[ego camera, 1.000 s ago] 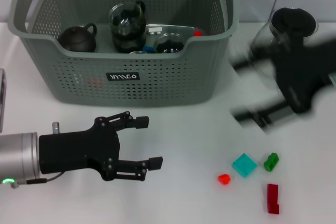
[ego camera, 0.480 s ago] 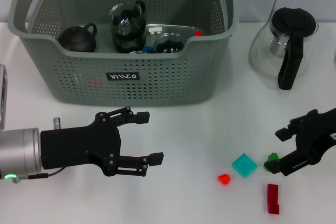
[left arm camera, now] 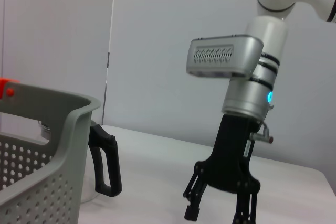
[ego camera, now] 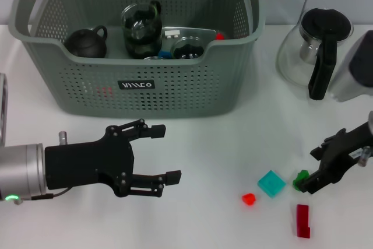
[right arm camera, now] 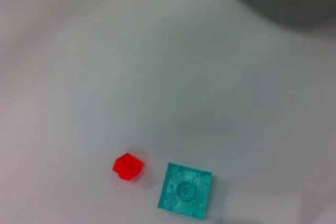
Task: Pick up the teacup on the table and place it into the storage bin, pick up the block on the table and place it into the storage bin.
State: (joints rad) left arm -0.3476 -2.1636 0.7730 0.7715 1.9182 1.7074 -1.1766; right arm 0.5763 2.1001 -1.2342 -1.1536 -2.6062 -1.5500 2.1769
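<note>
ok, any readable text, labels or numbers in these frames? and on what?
Storage bin, front wall: small black label with white lettering, too small and stylised to read.
Glass jug, blocks, both arms: no visible text.
Nothing else carries a word, number or sign in any view.

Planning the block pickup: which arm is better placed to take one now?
Right. Its open pincer hangs right by the green block, with the teal block close. The left pincer, also open, hovers in front of the storage bin, away from the blocks.
</note>
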